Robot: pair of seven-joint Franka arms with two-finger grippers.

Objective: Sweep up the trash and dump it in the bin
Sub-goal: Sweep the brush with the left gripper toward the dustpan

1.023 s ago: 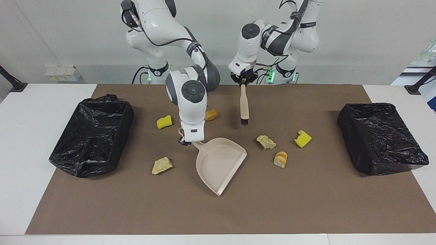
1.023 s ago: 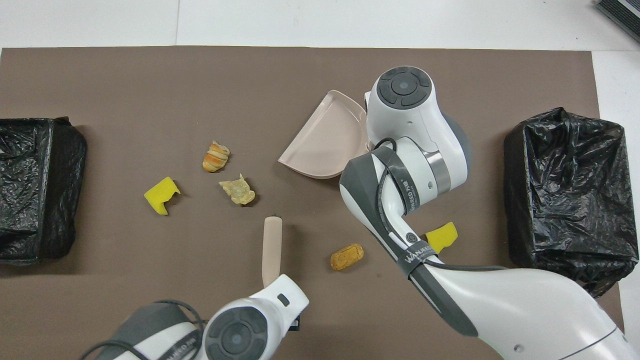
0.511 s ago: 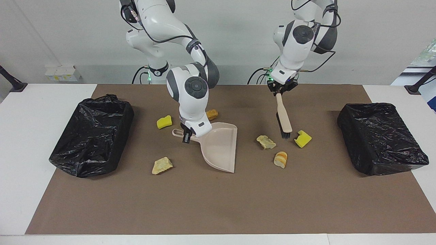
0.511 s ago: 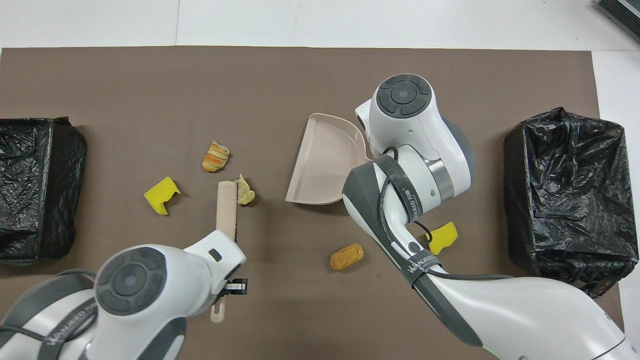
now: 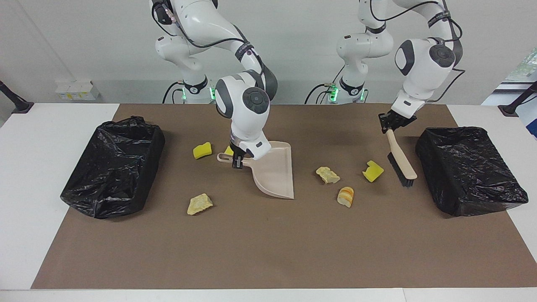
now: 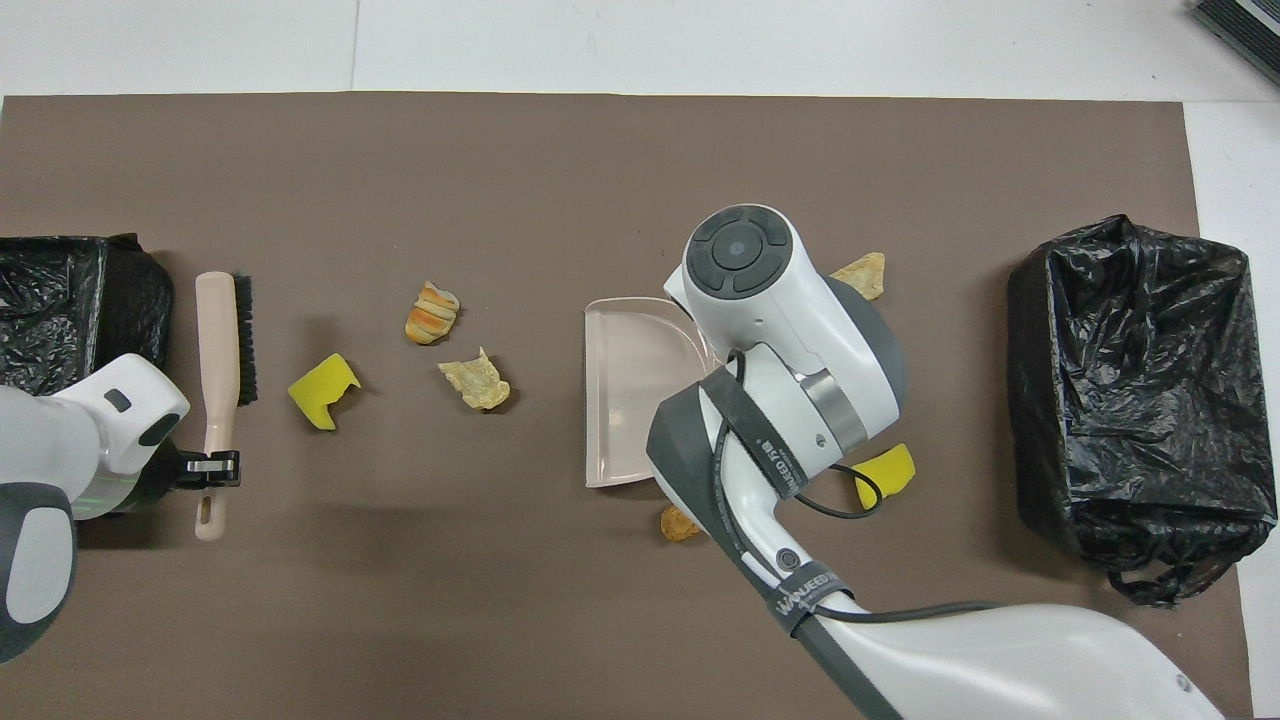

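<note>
So the trash is scattered over the brown mat (image 5: 268,251) in two bunches. Toward the left arm's end there are three scraps close together: a notched yellow sponge chunk (image 5: 372,171) (image 6: 322,390), a pale crumbly lump (image 5: 327,175) (image 6: 475,380), and a striped bread-like piece (image 5: 345,196) (image 6: 432,313), which sits farthest from the robots of the three.

Toward the right arm's end there's a second yellow sponge chunk (image 5: 202,150) (image 6: 885,470), plus a second pale lump (image 5: 199,204) (image 6: 862,276) farther from the robots. An orange-brown piece (image 6: 678,522) only peeks out from under the right arm in the overhead view. A little bit of yellow (image 5: 228,150) also shows right by the dustpan handle; can't tell what it is.

The beige dustpan (image 5: 275,174) (image 6: 630,400) is in the middle of the mat, empty and tipped, with its open mouth facing the three-scrap bunch. The right gripper (image 5: 237,161) has its jaws pinched on the handle.

The left gripper (image 5: 390,124) (image 6: 212,467) is clamped on the handle of the beige brush (image 5: 402,161) (image 6: 222,370). The brush slants down with its dark bristles low, between the notched sponge chunk and the black-bagged bin (image 5: 470,172) (image 6: 70,380) at the left arm's end. Can't tell if the bristles actually touch the mat.

A second black-bagged bin (image 5: 113,167) (image 6: 1130,390) sits at the right arm's end.
</note>
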